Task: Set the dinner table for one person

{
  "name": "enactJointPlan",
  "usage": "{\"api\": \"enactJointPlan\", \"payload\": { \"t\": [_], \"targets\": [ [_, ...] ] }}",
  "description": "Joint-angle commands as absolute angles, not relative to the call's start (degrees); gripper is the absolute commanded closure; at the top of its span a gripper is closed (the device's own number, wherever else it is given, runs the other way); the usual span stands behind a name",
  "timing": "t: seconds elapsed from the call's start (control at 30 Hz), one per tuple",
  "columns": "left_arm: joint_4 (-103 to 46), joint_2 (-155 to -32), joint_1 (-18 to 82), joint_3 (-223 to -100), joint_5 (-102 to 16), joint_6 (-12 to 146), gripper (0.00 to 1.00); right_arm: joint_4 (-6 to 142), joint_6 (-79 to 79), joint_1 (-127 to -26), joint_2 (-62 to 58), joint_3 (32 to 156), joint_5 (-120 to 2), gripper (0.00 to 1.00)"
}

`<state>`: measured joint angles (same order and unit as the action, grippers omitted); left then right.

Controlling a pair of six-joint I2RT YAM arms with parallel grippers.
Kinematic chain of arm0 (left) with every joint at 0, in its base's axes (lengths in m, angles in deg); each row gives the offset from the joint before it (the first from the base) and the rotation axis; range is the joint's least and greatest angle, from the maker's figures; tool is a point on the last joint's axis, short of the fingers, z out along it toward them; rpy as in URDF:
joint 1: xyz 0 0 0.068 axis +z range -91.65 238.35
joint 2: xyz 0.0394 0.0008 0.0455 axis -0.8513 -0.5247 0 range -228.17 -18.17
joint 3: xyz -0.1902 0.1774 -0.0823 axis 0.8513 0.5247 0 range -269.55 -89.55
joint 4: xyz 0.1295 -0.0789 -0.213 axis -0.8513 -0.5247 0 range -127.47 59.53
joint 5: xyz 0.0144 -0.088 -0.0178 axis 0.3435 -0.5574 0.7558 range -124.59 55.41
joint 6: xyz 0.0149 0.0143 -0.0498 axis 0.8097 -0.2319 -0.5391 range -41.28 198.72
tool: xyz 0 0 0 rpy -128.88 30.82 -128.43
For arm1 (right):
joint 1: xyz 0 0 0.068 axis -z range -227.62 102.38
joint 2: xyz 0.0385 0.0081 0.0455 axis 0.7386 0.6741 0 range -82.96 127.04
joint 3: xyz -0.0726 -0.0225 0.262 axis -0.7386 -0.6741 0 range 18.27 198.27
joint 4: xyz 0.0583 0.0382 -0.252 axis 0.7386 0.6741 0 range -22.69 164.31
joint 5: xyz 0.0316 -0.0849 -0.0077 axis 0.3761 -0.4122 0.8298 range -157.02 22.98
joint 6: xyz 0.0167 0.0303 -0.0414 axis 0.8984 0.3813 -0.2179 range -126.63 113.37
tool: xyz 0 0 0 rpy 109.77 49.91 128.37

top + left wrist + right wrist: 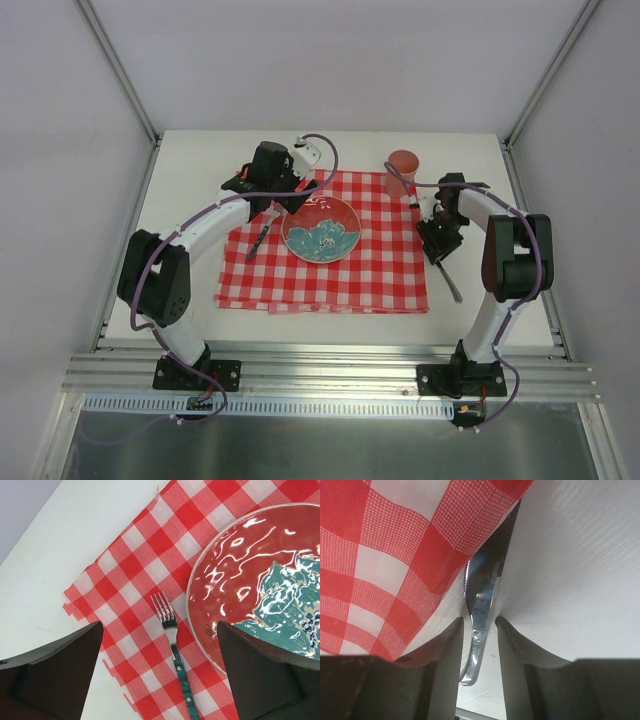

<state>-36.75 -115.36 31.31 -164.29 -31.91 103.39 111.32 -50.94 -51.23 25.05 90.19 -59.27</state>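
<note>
A red-and-teal plate [322,228] [240,560] sits mid-cloth on the off-white dinner table [200,150]. A fork [258,240] [170,625] with a teal handle lies on the cloth just left of the plate. My left gripper [290,200] [160,630] hovers above the fork, wide open and holding nothing. A metal knife [452,283] [482,600] lies on the table at the cloth's right edge. My right gripper [440,250] [479,620] is low over it. Its fingers straddle the blade at a narrow opening, with a thin gap on each side.
The red-and-white checked cloth [380,270] [135,580] [395,555] covers the middle of the table. A terracotta cup [402,170] stands upright at the cloth's far right corner, close behind the right arm. An aluminium rail [330,365] runs along the near edge.
</note>
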Motion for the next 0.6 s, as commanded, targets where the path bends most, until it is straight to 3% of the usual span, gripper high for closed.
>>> {"api": "enactJointPlan", "payload": {
  "t": [0.0,0.1,0.2,0.3,0.57],
  "targets": [
    [-35.48,-114.32,30.84,-165.92,-30.55,103.42,0.01,111.08,-52.77,-51.13,27.78,90.96,-62.53,0.65],
    [-35.48,-114.59,30.76,-166.27,-30.54,103.42,0.01,110.47,-52.68,-50.87,28.4,91.22,-64.29,0.83],
    [-35.48,-114.76,30.76,-166.36,-30.72,103.24,0.01,111.61,-52.15,-52.36,29.89,92.62,-67.89,0.86],
    [-35.48,-114.85,30.76,-166.45,-30.72,102.89,0.01,112.58,-51.37,-52.54,30.16,93.33,-69.83,0.99],
    [-35.3,-114.85,30.84,-166.19,-31.07,102.01,0.01,111.87,-48.99,-50.96,27.61,90.35,-72.38,1.0]
  ]
}}
